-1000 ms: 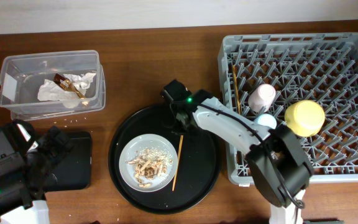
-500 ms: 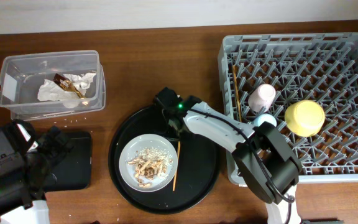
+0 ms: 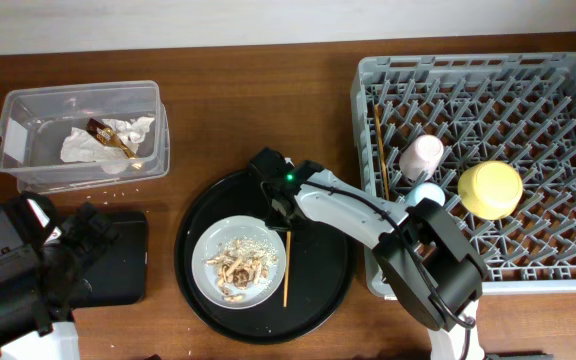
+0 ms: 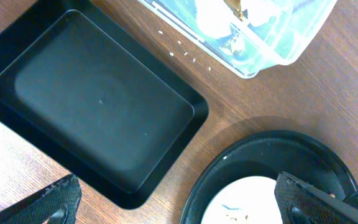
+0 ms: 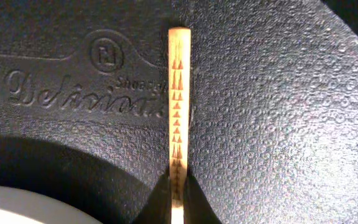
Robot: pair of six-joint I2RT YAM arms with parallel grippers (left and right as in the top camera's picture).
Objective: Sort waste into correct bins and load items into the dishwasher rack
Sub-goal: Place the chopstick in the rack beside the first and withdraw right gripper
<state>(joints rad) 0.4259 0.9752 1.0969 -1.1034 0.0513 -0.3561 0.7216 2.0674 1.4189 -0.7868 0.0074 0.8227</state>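
My right gripper is shut on the middle part of a wooden chopstick that lies on the round black tray, just right of the grey plate holding food scraps. A second chopstick lies in the dishwasher rack beside the pink cup, blue cup and yellow bowl. My left gripper hangs open over the black rectangular tray, holding nothing.
The clear tub at the back left holds white napkins and a brown wrapper. A few crumbs lie on the wood in front of it. The rack fills the right side.
My right gripper moved a little left along the round tray and closed on the chopstick's middle part. The chopstick swung from a slight tilt to nearly straight. The left arm stayed still.
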